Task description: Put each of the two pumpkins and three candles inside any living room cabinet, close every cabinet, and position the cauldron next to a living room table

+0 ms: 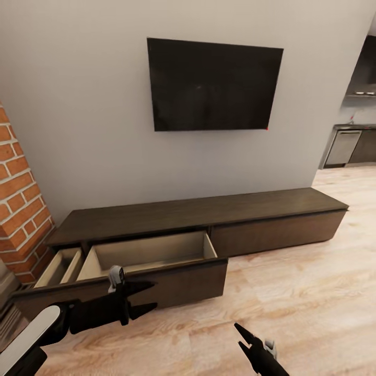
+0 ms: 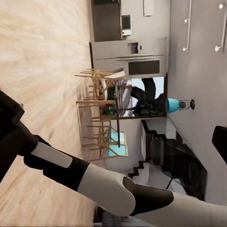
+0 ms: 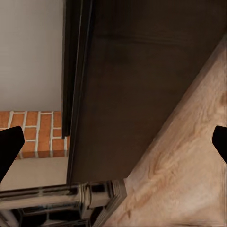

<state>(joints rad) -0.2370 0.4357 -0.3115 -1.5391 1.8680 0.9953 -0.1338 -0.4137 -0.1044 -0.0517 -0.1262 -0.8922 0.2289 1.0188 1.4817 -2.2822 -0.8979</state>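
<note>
We face the cabinet (image 1: 209, 219), a long, low dark-brown unit standing on the wood floor (image 1: 313, 292) against a grey wall, below a black screen (image 1: 211, 86) mounted on that wall. Its left drawer (image 1: 151, 261) is pulled out toward us, and the pale beige inside shows bare, with a divider setting off a narrow compartment at the far left; the right drawer front (image 1: 277, 232) sits flush and closed. A brick column (image 1: 18, 209) stands just beside the cabinet's left end. Our left claw (image 1: 149, 297) hangs in front of the open drawer's front panel, its two black fingers spread wide and holding nothing. Our right claw (image 1: 241, 336) hovers low over the floor, well apart from the cabinet, its fingers likewise parted and empty. In the right wrist view we see the cabinet's dark front (image 3: 142, 85) and the floor.
</note>
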